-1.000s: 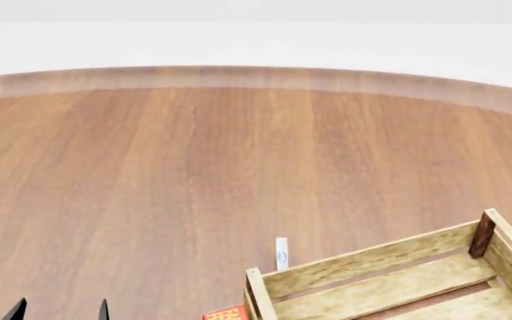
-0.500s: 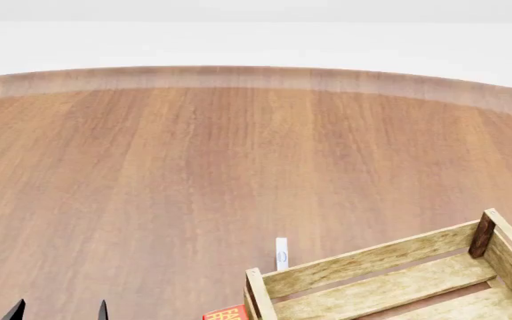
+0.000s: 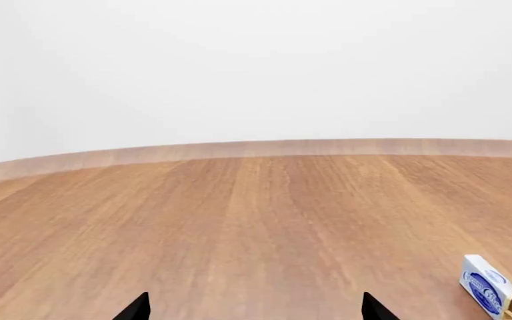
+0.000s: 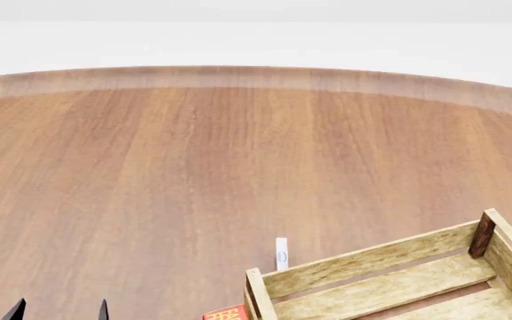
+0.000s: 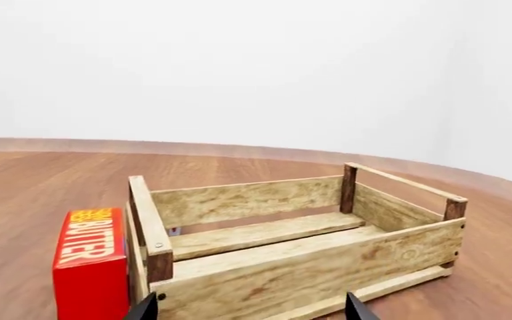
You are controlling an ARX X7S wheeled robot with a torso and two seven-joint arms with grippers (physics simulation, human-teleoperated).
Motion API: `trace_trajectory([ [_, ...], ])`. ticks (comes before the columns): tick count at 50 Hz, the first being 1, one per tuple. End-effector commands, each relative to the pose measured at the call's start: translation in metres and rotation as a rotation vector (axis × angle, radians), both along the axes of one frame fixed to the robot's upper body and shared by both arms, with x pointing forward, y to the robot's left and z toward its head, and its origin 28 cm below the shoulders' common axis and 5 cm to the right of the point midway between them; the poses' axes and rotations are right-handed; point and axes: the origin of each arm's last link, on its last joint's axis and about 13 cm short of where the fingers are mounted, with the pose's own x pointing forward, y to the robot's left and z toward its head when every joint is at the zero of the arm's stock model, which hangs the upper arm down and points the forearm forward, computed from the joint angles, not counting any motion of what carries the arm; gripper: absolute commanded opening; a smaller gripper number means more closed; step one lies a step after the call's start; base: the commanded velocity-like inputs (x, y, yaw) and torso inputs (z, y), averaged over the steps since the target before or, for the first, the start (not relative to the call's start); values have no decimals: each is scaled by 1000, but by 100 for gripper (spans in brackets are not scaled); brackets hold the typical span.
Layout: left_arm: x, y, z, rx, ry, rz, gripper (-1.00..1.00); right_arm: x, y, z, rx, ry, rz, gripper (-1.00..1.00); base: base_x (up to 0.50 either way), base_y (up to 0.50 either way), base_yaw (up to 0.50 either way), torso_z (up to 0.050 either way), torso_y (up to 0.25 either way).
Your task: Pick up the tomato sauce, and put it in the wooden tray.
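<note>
The left gripper (image 4: 59, 309) shows only as two black fingertips at the bottom edge of the head view, spread apart with bare wood between them, so it stands released and holds nothing. In the left wrist view the same gripper (image 3: 254, 308) has its tips wide apart, low over the table (image 3: 238, 220). The right gripper (image 5: 249, 308) is seen only from its own wrist camera: two dark tips parted, empty, hanging just before the near long side of the wooden tray (image 5: 301, 257).

A red box (image 5: 90, 263) stands upright, touching the tray's short end, with "BUTTER" in yellow letters down its face. In the head view only its top corner (image 4: 227, 313) peeks in beside the tray's corner post. A small white box with a blue oval label (image 3: 485, 285), the writing too small to read, stands beside the tray's far side; in the head view it appears as a thin white upright sliver (image 4: 282, 254).

The wooden tray (image 4: 389, 280) is pale, slatted, with darker corner posts, and nothing lies in it. The tomato sauce can is not visible in any view.
</note>
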Motion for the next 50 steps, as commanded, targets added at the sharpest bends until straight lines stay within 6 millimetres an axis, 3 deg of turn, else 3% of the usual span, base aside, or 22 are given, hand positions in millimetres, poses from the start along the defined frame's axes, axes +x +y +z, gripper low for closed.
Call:
trace_trajectory([
  [1, -1, 0, 1, 1, 0, 1, 100, 2, 3, -11, -6, 48, 11, 100, 0, 0, 0, 0, 0],
  [50, 2, 2, -3, 5, -1, 1, 100, 1, 6, -30, -12, 135, 31, 100, 0, 0, 0, 0, 0],
])
